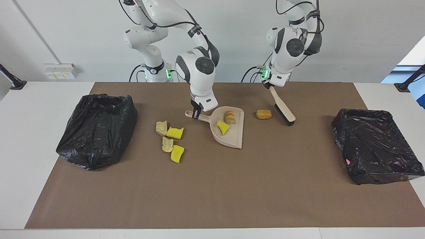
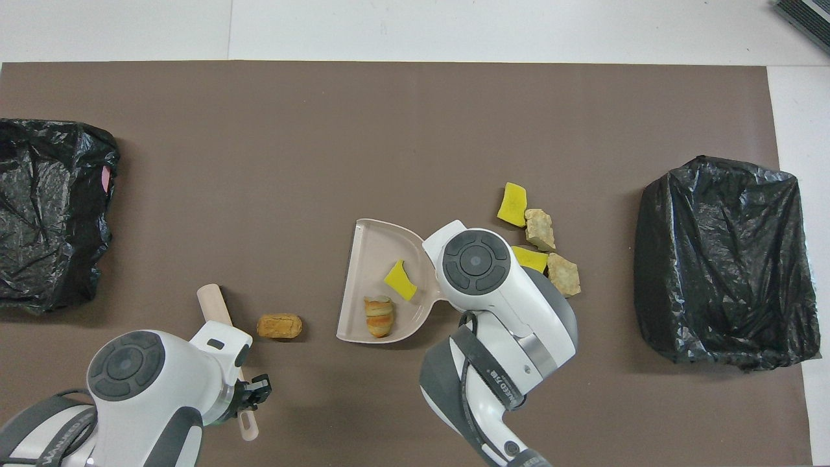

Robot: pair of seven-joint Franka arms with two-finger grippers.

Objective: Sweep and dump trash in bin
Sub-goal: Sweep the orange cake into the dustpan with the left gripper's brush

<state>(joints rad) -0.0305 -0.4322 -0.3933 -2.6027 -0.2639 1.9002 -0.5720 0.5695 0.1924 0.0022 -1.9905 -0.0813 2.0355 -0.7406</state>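
My left gripper (image 1: 267, 83) is clamped on the brush (image 1: 284, 113) handle, bristles on the desk near the robots' edge. Beside them lies a brown lump (image 1: 264, 114). My right gripper (image 1: 196, 112) grips the dustpan (image 1: 236, 135) handle, I think; the overhead view hides it. In the pan sit a bread lump (image 1: 229, 117) and a yellow sponge (image 1: 222, 127). Four more chunks (image 1: 170, 140) lie toward the bin (image 1: 96, 129) at the right arm's end. The trash looks light, soft and crumbly: push, don't pinch.
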